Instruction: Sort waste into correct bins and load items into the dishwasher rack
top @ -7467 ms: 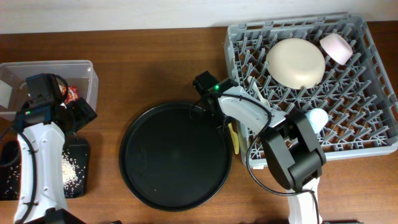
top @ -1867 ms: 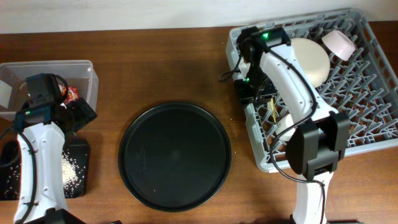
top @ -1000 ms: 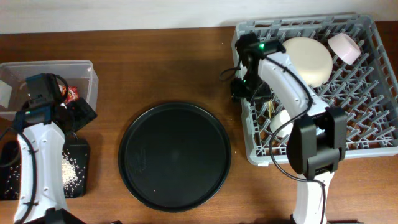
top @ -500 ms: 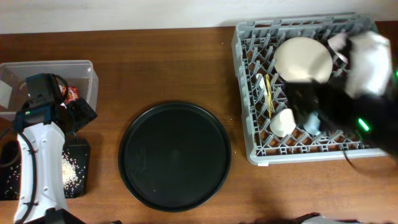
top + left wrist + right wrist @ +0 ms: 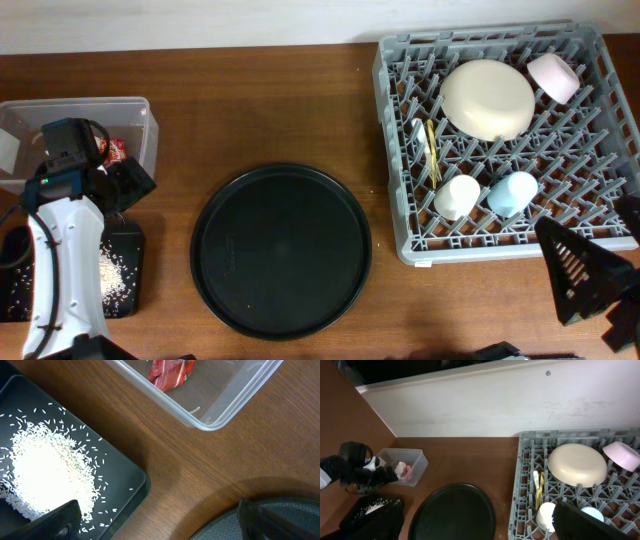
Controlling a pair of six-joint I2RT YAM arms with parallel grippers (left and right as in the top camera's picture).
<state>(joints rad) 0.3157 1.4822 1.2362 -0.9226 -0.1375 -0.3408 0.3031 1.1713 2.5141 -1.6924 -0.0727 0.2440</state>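
Observation:
The grey dishwasher rack [image 5: 600, 190] holds a cream plate [image 5: 487, 97], a pink bowl [image 5: 553, 76], a white cup [image 5: 457, 196], a light blue cup [image 5: 511, 192] and pale yellow cutlery [image 5: 431, 150]. My right arm [image 5: 590, 285] is drawn back off the rack's near right corner. Its gripper [image 5: 480, 532] is open and empty, high above the table. My left gripper [image 5: 160, 530] is open too, hovering between the rice [image 5: 45, 477] in the shallow black tray [image 5: 125, 467] and the clear box [image 5: 220, 410]. The red wrapper [image 5: 170, 369] lies in that box.
A large round black tray [image 5: 282, 250] lies mid-table, its rim [image 5: 225, 527] under my left gripper's right finger. The clear box [image 5: 80, 112] and the rice tray [image 5: 135, 255] sit at the far left by the left arm. A white wall [image 5: 495, 405] runs behind the table.
My right arm has swung off the rack's left side to the near right corner, its jaws opened wide, leaving the yellow cutlery in the rack. The left arm has not moved.

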